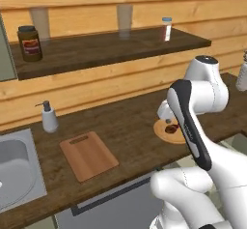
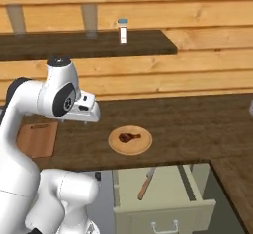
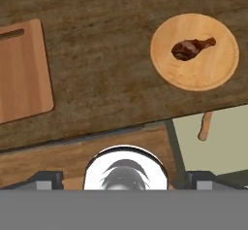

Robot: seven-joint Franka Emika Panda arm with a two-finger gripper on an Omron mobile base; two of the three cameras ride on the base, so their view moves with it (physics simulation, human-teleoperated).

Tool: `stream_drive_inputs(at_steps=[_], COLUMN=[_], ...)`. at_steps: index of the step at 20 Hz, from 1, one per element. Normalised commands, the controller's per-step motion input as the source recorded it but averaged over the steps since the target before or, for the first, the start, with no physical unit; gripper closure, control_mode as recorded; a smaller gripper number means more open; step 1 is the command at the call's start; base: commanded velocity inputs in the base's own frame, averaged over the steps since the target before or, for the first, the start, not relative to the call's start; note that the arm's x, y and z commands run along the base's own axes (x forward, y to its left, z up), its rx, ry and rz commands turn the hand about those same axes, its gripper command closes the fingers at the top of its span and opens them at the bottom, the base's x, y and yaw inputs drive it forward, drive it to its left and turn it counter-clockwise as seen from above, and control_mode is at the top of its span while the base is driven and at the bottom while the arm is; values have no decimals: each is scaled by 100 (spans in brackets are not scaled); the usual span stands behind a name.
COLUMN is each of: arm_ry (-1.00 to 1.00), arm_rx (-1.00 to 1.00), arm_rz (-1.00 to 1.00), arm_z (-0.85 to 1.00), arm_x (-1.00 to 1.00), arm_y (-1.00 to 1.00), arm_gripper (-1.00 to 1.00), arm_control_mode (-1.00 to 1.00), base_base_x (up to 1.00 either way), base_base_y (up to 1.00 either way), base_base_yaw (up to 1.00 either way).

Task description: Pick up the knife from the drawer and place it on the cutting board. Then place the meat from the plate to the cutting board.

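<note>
We read no legible writing on the brown jar's label (image 1: 30,44); our gripper (image 2: 91,110) hovered spread above the counter (image 2: 197,124), holding nothing.

Below the raised hand, the brown-handled knife (image 2: 147,184) lies in the open drawer (image 2: 163,211); the meat (image 3: 192,47) sits on the plate (image 3: 164,61); the cutting board (image 3: 22,71) is bare.

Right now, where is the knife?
The knife lies inside the open drawer, below the counter edge just under the plate; in the hand view its brown handle shows below the plate.
</note>
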Motion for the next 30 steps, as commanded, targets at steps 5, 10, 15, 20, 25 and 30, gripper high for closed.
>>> stream_drive_inputs(at_steps=[5,10,15,20,25,30], arm_ry=[0,0,0,0,0,3], arm_rx=[0,0,0,0,0,0], arm_rz=[0,0,0,0,0,-5], arm_z=[0,0,0,0,0,-4], arm_x=[0,0,0,0,0,9], arm_y=[0,0,0,0,0,-66], arm_gripper=[-100,-100,-100,-100,-100,-100], arm_control_mode=[100,100,100,100,100,-100], base_base_x=[4,-55,-8,0,4,0], base_base_y=[34,10,25,52,47,0], base_base_yaw=[0,-6,-19,-19,-19,0])
